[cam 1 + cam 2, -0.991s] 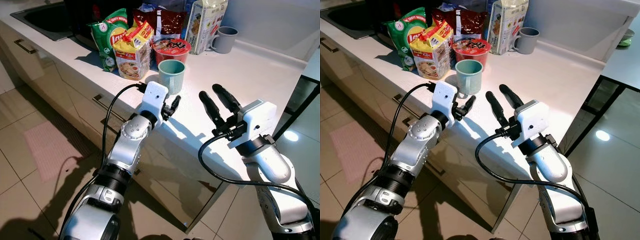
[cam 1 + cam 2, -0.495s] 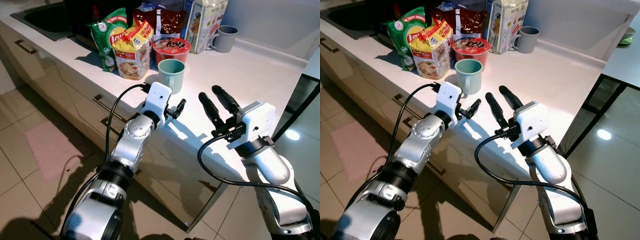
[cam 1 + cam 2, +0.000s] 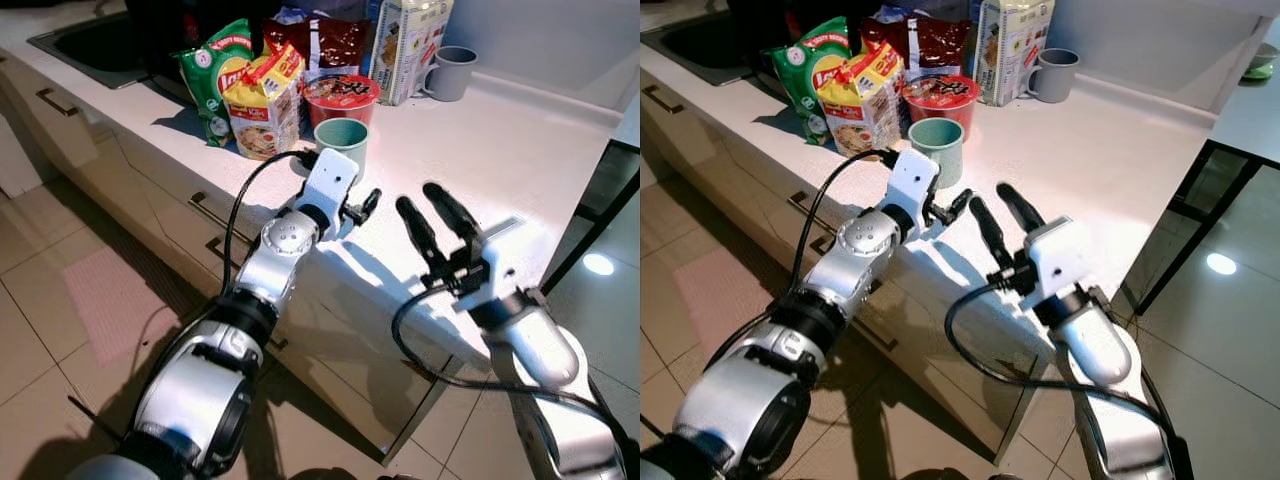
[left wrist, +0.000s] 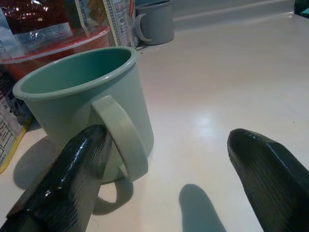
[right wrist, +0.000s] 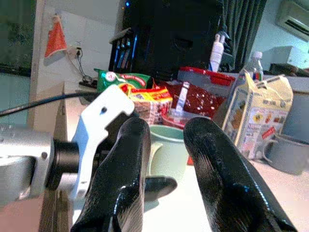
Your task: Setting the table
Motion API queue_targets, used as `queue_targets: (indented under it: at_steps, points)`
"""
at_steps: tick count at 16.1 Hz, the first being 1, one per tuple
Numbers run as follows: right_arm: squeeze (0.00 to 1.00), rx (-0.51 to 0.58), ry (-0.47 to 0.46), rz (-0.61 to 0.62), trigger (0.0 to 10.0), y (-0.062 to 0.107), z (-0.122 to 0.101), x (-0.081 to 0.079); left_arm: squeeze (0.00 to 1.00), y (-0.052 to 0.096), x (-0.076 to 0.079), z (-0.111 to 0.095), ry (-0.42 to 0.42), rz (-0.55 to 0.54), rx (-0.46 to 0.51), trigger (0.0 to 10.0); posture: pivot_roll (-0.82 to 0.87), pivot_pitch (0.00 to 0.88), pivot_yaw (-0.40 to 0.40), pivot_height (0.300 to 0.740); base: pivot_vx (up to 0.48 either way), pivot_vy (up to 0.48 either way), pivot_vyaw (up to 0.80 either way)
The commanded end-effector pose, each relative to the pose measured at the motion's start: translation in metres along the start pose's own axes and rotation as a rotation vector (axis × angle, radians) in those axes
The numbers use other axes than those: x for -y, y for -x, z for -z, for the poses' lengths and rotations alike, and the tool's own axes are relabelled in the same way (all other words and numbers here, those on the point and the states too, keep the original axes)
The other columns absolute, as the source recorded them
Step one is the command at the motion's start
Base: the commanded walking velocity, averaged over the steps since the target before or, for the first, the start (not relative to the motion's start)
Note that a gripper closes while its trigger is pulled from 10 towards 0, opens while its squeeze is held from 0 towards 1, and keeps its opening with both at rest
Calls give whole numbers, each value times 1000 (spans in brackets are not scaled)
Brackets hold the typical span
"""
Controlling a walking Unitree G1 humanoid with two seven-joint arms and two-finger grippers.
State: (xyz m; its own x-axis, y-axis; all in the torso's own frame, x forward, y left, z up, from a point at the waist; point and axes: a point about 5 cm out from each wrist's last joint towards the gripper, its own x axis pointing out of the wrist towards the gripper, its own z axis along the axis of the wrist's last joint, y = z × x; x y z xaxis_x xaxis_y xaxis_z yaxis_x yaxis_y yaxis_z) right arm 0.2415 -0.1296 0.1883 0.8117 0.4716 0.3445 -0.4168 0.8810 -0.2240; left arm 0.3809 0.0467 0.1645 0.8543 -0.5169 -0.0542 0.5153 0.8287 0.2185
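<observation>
Jaws wide on left gripper (image 4: 164, 179), straddling green mug (image 4: 91, 96) handle, upper centre; right gripper (image 3: 440, 225) parted, empty, mid-right over counter (image 3: 520, 150).

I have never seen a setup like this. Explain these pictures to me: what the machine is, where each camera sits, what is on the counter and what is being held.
This is a humanoid robot with two silver arms, each ending in two long black fingers. Two pictures come from cameras on its head, looking down at a white counter. The other two come from cameras on its wrists, looking along the fingers.

On the counter stand a green mug, a red noodle bowl, a yellow packet, a green chip bag, a tall carton and a grey mug.

The left gripper is open beside the green mug, one finger near its handle, gripping nothing. The right gripper hovers open at the counter's edge, also empty.
</observation>
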Motion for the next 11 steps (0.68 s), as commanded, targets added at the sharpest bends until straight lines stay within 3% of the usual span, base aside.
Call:
queue_targets:
  at_steps: [1,7,9,10,11]
  points:
    - [0,4,7,2,10000,1,-4,0,0,-1,-7,-3,-7,-20,5,10000,-94,0,56,740,0,0,0]
    - [0,-5,7,5,10000,3,-5,-2,0,-6,-6,-6,-5,-27,5,10000,-102,0,61,740,0,0,0]
    - [0,-7,7,7,10000,3,-5,-2,0,-6,-6,-6,0,-28,5,4431,-103,0,63,740,0,0,0]
    - [0,-10,5,8,10000,3,-5,-2,0,-7,-5,-7,11,-34,9,0,-102,0,63,740,0,0,0]
    - [0,-11,5,8,10000,3,-5,-2,0,-8,-5,-8,14,-36,10,0,-102,0,64,740,0,0,0]
